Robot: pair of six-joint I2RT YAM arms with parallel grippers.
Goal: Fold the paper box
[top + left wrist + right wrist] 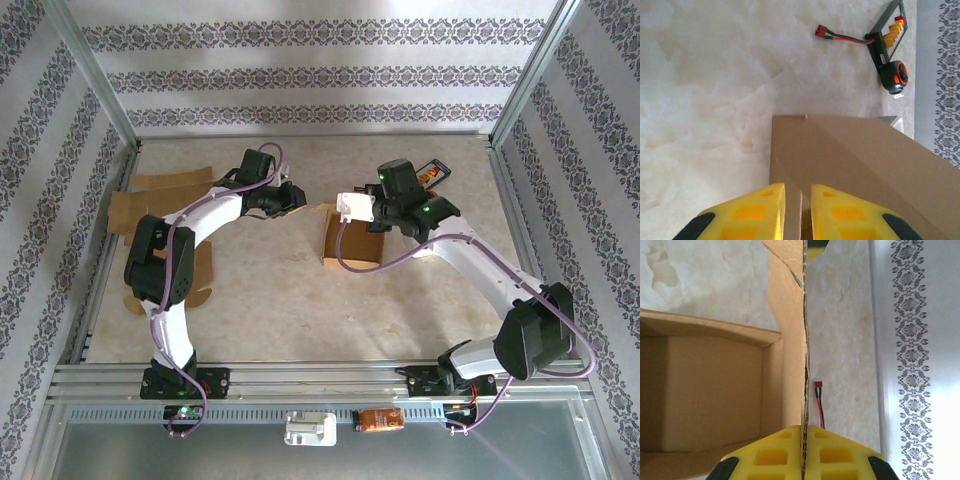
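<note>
Near edge first: on the front shelf (500, 440), just off the table's near edge, you have a white plastic part (310, 428) and an orange pack (380, 420) side by side. On the table (270, 310), flat cardboard sheets (160, 195) lie along the left edge, partly under the left arm (165, 265).

The paper box (352, 248) sits about mid-table, a bit toward the far edge, with its mouth open upward.

Right gripper (803, 430): your jaws are clamped flat on one box flap. The cardboard runs edge-on straight out from between the yellow fingers (837, 455). The box cavity is on the left of that wrist view.

Left gripper (798, 189): jaws are narrow and still short of a flap on the box's left side. Cardboard shows through the gap, but it's beyond the fingertips, not between the pads.

Past the box, toward the far right corner: a red-plug cable (840, 36), a black-and-yellow part (890, 30) and an orange-black tape measure (897, 77), all apart from the box.
</note>
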